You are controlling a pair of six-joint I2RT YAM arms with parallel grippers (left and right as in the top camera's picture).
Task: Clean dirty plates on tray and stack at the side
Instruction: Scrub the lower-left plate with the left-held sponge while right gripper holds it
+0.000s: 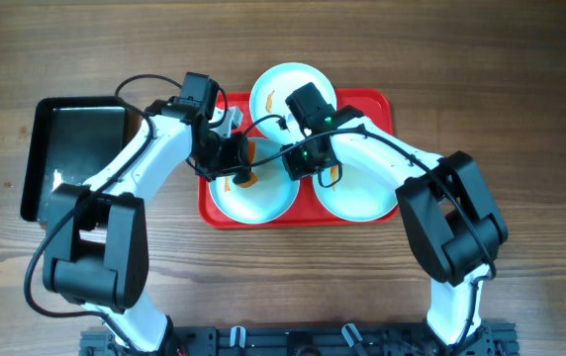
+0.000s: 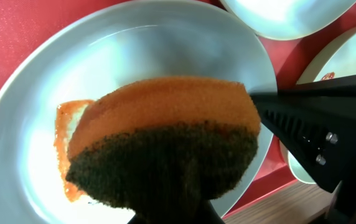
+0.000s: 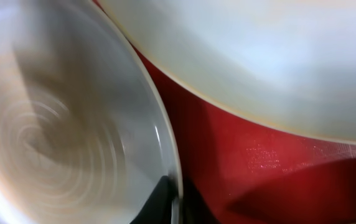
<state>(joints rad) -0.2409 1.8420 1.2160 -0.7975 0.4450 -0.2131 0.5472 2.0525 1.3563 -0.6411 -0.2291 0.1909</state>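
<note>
Three pale plates lie on the red tray: one at the back, one front left, one front right. My left gripper is shut on an orange sponge with a dark scouring side. It presses the sponge onto the front left plate, beside an orange smear. My right gripper is shut on that plate's right rim. The right wrist view shows the fingers pinching the rim of this plate.
A glossy black tray lies left of the red tray on the wooden table. The right arm's black body crosses close to the sponge. The neighbouring plate lies very near the pinched rim.
</note>
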